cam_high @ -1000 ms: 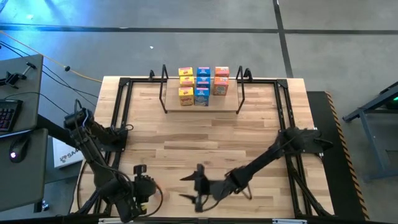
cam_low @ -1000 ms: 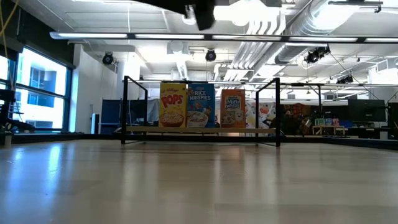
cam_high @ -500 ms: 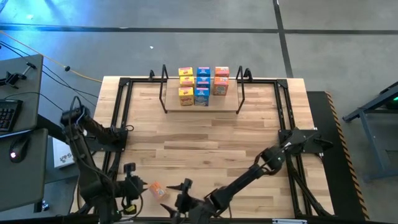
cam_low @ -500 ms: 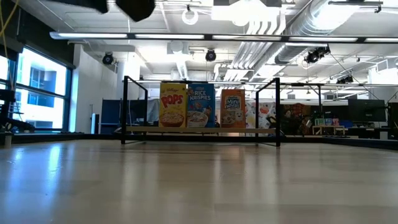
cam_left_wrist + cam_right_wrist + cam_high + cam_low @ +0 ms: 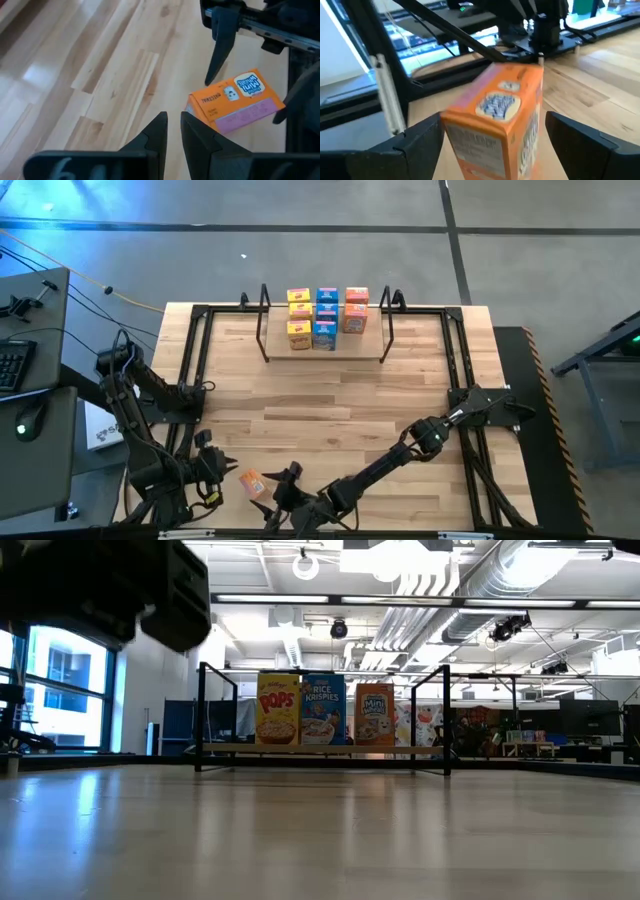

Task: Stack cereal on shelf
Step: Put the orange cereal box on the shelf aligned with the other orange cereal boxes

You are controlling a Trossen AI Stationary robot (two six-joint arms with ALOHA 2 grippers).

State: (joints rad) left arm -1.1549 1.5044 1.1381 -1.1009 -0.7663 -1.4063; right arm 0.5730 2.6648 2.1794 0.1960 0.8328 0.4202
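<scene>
My right gripper (image 5: 283, 493) stands wide around the orange cereal box (image 5: 251, 483) standing at 7 o'clock on the table (image 5: 330, 395) — I'd centre it squarely before closing. My left gripper (image 5: 170, 131), fingers nearly together and empty, waits beside it. Eight boxes (image 5: 326, 318) already stand on the shelf (image 5: 325, 352) at 12 o'clock; an open workshop with bright windows lies beyond.
</scene>
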